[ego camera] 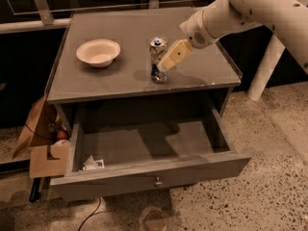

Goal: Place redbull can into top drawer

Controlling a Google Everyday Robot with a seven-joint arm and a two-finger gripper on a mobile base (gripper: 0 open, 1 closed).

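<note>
The redbull can [156, 57] stands upright on the grey cabinet top [120, 76], near its front edge and right of centre. My gripper [168, 58] reaches in from the right on the white arm, and its cream fingers [174, 54] are at the can's right side, overlapping it. The top drawer [144, 177] is pulled fully open below, with its round metal knob [157, 181] at the front centre. The drawer's inside is mostly bare, with a small white packet [92, 164] in its left front corner.
A cream round bowl [98, 52] sits on the left of the cabinet top. A cardboard box [43, 148] and a dark object lie on the floor left of the drawer. A white post [267, 66] stands right of the cabinet. The floor is speckled stone.
</note>
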